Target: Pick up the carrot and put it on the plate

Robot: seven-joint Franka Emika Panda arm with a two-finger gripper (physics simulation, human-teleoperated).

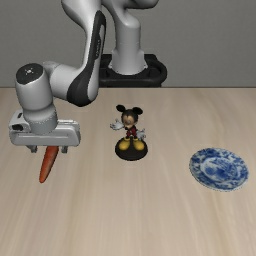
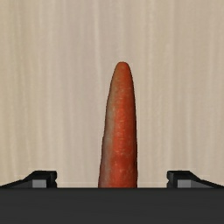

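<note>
Gripper (image 2: 114, 181) straddled carrot (image 2: 119, 122) at thick end, fingers (image 2: 39, 180) spread, touching neither flank: likely poised for grasp. Carrot lay on table (image 1: 120, 225), exterior view's left of Mickey Mouse figurine (image 1: 129, 133); plate (image 1: 218, 167) sat on figurine's other side.

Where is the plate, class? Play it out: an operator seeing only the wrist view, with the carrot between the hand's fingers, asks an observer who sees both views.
Observer: The plate lies on the table toward the exterior view's right, well apart from the carrot.
Operator: Anything between them?
Observer: A Mickey Mouse figure stands upright roughly between them.
Operator: What does the plate look like?
Observer: Round, with a blue-and-white pattern, lying flat.
</note>
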